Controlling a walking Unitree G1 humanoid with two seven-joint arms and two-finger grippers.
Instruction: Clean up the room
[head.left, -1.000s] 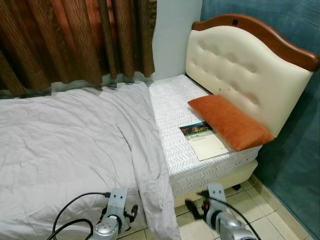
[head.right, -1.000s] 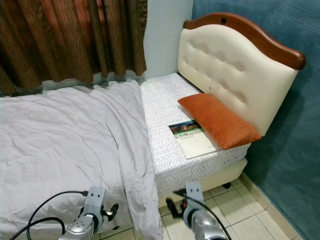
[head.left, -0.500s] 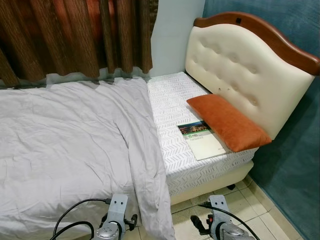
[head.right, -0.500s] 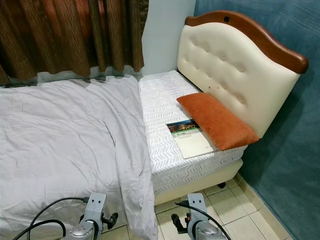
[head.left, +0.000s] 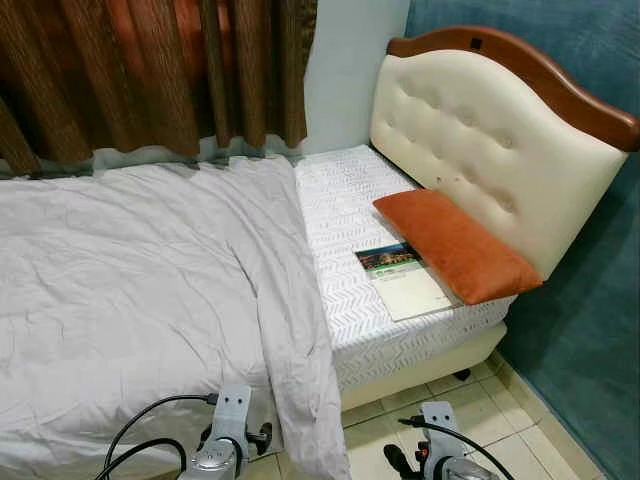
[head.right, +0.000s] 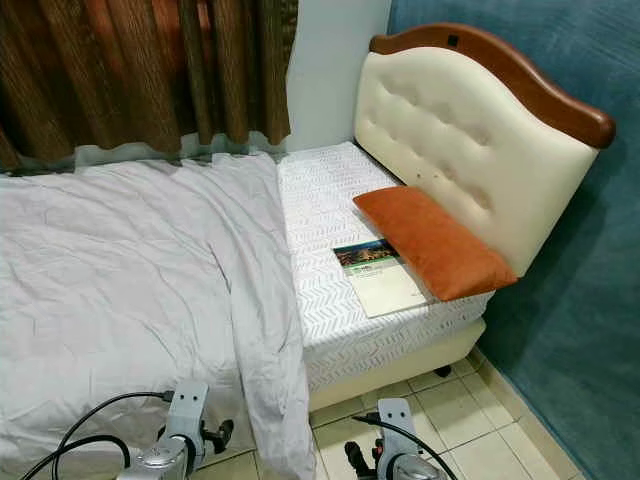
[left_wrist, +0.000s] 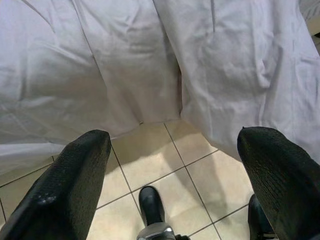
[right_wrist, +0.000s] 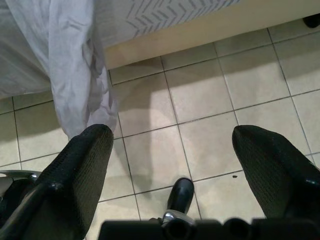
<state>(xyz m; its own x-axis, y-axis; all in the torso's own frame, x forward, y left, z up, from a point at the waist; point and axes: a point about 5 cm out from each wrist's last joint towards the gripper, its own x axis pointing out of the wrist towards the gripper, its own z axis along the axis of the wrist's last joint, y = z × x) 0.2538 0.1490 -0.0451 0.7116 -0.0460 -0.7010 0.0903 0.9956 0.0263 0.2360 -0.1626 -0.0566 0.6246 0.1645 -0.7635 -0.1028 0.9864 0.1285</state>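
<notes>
Lying right of centre on the mattress (head.left: 345, 215), touching the orange pillow (head.left: 455, 245), the booklet (head.left: 405, 280), likely light and floppy, is best pinched at its near edge; left gripper (left_wrist: 172, 165) and right gripper (right_wrist: 172, 162) hang open.

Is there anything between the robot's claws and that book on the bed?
Nothing visible blocks it. Both the left gripper and right gripper hang open over the floor tiles; the book lies bare on the mattress, beside the orange pillow.
</notes>
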